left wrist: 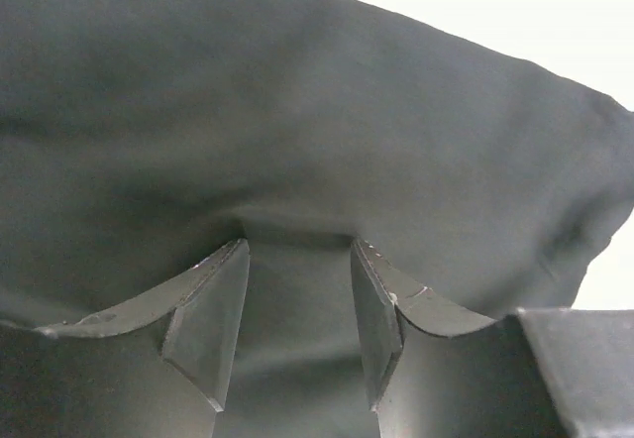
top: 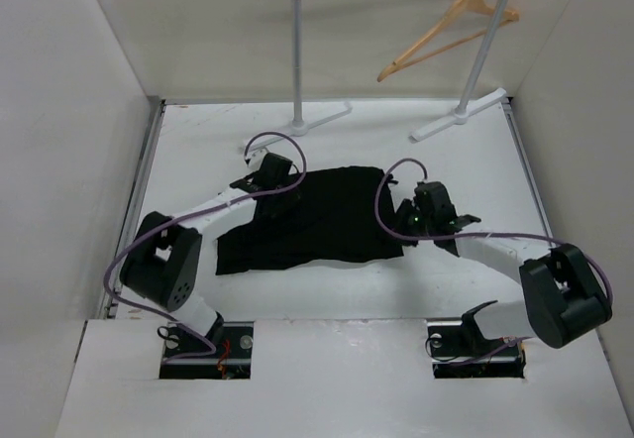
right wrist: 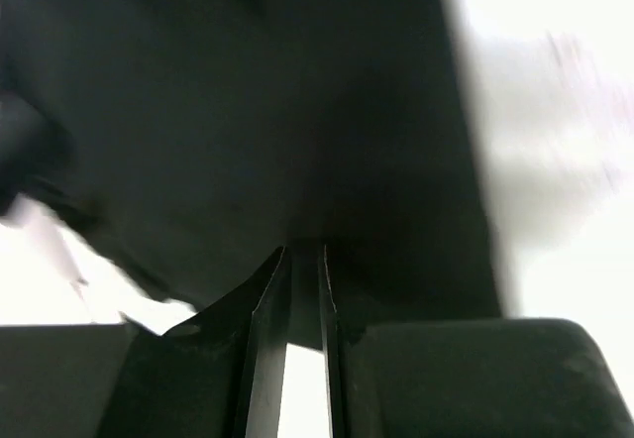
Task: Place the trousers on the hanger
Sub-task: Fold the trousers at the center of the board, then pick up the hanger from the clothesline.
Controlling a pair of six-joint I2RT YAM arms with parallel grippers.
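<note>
The black trousers [top: 317, 220] lie folded flat on the white table. The tan wooden hanger [top: 446, 32] hangs from the metal rail at the back right, apart from both arms. My left gripper [top: 269, 176] is over the trousers' left-middle part. In the left wrist view its jaws [left wrist: 299, 245] stand apart, with black cloth [left wrist: 297, 111] lying between and beyond them. My right gripper [top: 411, 216] is at the trousers' right edge. In the right wrist view its jaws [right wrist: 302, 250] are nearly together, with the cloth beyond their tips.
The grey rail stand has one post [top: 297, 52] and foot behind the left gripper, and the other post [top: 487, 47] at the back right. White walls enclose the table on the left, right and back.
</note>
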